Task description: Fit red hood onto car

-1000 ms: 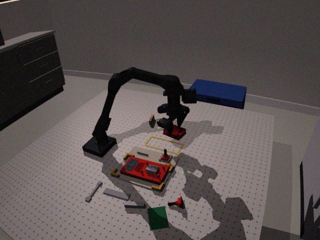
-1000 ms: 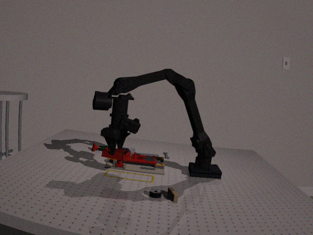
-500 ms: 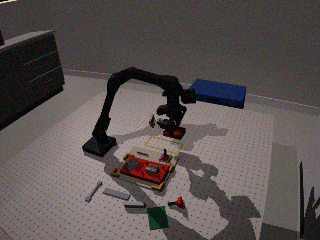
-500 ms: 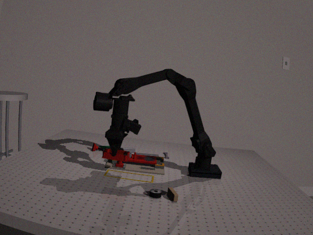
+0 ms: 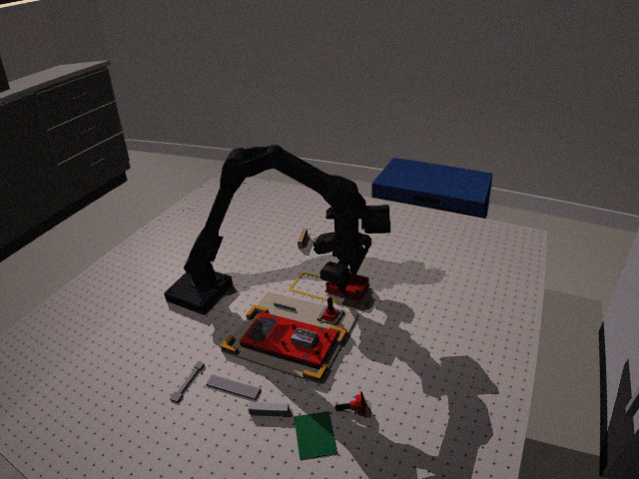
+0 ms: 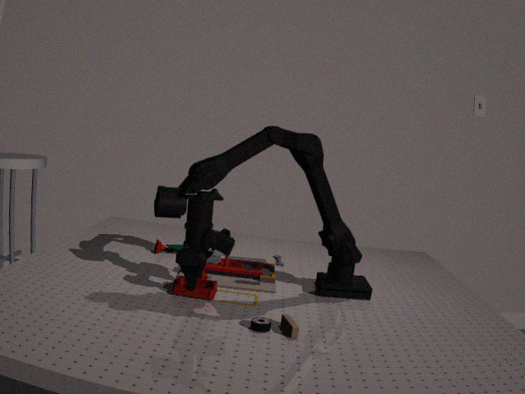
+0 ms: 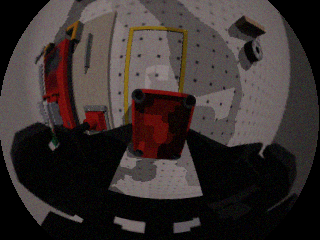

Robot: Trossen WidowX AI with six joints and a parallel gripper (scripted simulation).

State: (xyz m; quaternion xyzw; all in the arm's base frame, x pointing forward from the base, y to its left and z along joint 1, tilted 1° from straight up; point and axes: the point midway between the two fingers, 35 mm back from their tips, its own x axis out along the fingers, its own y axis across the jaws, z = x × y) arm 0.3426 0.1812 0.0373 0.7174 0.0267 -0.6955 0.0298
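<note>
Claw [image 5: 347, 280] [image 6: 194, 283] [image 7: 160, 130]: one, closed on the hood's sides. 
Hood [image 5: 359, 291] [image 6: 205, 290] [image 7: 162, 122]: red shell, hollow side up, just beyond the car [image 5: 312, 354] [image 6: 241, 266] [image 7: 65, 85]; probably light, stiff, slick; best gripped by opposite side walls, clear of bosses. 
Surface [image 5: 129, 360] [image 6: 381, 347] [image 7: 210, 40]: pale, dotted. 
Room: dim; grey wall [image 5: 360, 77] [image 6: 127, 84], blue box [image 5: 433, 180] far right.

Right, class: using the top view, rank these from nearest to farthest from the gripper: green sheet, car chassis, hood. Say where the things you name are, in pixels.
1. Hood [image 5: 355, 289] [image 6: 207, 290] [image 7: 161, 125]: between the fingers of the gripper [image 5: 346, 286] [image 6: 193, 286] [image 7: 160, 130].
2. Car chassis [image 5: 281, 337] [image 6: 237, 266] [image 7: 64, 85]: in its jig, toward the arm's base.
3. Green sheet [image 5: 316, 438]: beyond the chassis, near the picture's bottom.
</note>
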